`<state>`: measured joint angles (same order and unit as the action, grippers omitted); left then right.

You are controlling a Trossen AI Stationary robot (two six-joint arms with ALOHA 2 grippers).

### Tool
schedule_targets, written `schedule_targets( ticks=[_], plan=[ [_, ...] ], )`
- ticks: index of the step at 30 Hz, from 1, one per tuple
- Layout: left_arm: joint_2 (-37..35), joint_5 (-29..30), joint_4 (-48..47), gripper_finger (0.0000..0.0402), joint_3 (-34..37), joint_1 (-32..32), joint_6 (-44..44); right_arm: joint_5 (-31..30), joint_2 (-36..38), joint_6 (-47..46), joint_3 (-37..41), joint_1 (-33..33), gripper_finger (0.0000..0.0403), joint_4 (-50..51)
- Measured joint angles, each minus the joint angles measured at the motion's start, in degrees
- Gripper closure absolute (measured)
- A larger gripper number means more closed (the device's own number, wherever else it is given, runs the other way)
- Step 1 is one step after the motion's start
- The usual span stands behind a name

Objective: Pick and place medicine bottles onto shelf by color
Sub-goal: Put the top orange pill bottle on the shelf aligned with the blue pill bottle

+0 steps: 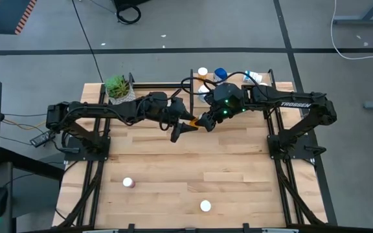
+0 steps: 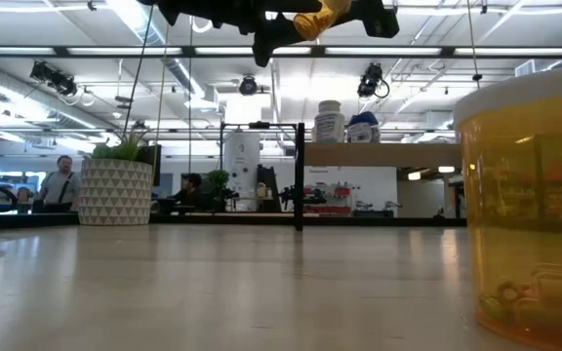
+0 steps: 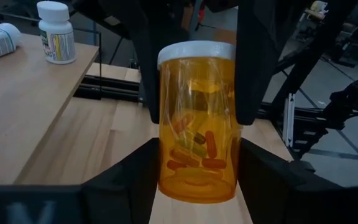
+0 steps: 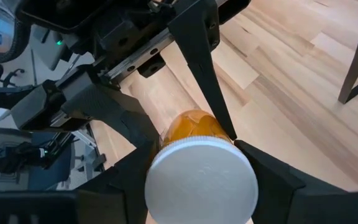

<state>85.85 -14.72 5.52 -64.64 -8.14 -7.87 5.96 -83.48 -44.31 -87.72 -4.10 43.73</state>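
An orange medicine bottle [image 1: 192, 122] with a white cap hangs high over the middle of the table, between both grippers. My left gripper [image 3: 197, 183] comes from the left and is shut on its lower body. My right gripper [image 4: 201, 183] comes from the right and is shut on its cap end. The shelf [image 1: 238, 85] stands at the far edge and carries a white bottle [image 1: 203, 72], a blue one [image 1: 220, 73] and a white one lying on its side [image 1: 254, 77]. Two more bottles [image 1: 129, 183] [image 1: 205, 206] stand on the near part of the table. My left gripper pinches the orange bottle's lower body [image 3: 166, 171] between its two fingers, one on each side near the base. The fingers come nearly level from the table's left. The bottle is clear of the table, its cap pointing away from this gripper. My right gripper has the bottle's white cap [image 4: 160, 186] and upper body between its two fingers [image 3: 257, 68], one on each side. The fingers slant down from the table's right, toward the cap's top. The bottle is in mid-air, its base toward my left gripper.
A potted green plant [image 1: 118, 87] stands at the far left corner beside the shelf. In the low view the near orange bottle [image 2: 530, 205] fills the right foreground. Bare wood lies between the shelf and the two near bottles.
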Motion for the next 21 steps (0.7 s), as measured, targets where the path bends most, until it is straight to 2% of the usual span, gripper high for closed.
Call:
schedule_targets(
  ticks=[5, 12, 19, 21],
  plan=[
    [-0.04, -0.19, -1.61, 0.0188, -0.08, -0.09, 2.97, 0.13, 0.00, 0.07, 0.02, -0.25, 0.0184, -0.01],
    [0.00, -0.07, -11.65, 0.0167, 0.04, -2.36, 9.16, 1.20, 1.67, -0.58, 0.02, -2.75, 0.0188, 1.87],
    [-0.54, 0.04, -17.91, 0.0159, 0.04, -6.92, 10.04, 1.62, 3.79, -0.94, 0.02, -7.83, 0.0188, 13.35],
    [-1.22, 0.06, -17.10, 0.0161, -0.01, -8.00, 10.07, 1.66, 3.74, 0.61, -0.60, -9.28, 0.0188, 16.83]
  ],
)
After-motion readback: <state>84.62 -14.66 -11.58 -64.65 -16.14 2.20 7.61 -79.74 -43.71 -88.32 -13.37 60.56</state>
